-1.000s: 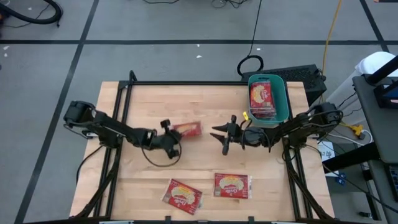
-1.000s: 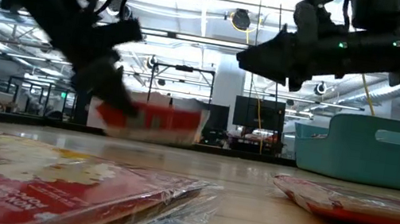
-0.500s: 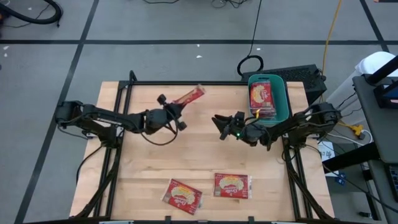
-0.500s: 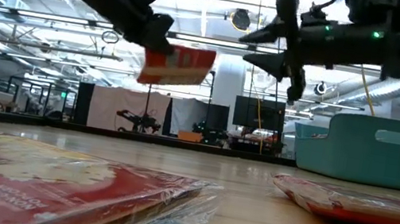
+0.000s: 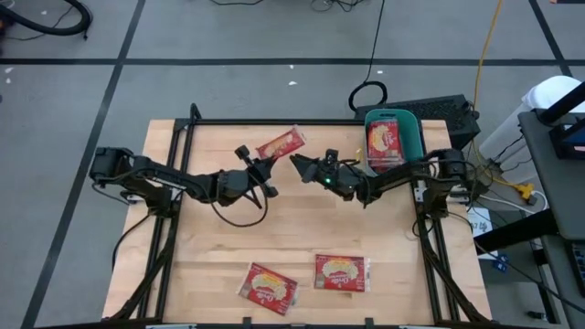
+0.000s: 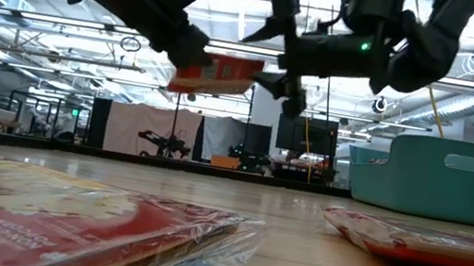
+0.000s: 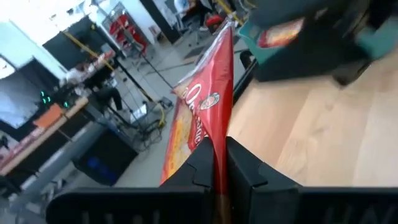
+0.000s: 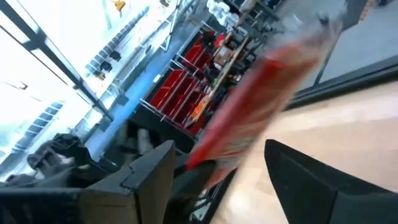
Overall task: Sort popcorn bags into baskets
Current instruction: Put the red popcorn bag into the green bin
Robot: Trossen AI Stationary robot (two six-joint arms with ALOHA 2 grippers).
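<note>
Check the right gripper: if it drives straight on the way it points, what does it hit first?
Most likely the red popcorn packet held in the air by the left gripper. The right gripper points at it with its fingers open, and the right wrist view shows the packet between them. Depth is unclear, so contact isn't confirmed.

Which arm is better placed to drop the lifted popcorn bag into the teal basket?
Right. The right gripper is open at the lifted popcorn bag, and its arm is beside the teal basket. The left gripper holds it farther away.

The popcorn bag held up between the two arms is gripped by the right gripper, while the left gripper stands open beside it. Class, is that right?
No, the sides are swapped. In the high view the left gripper clamps the popcorn bag, and the right gripper stands open beside it.
</note>
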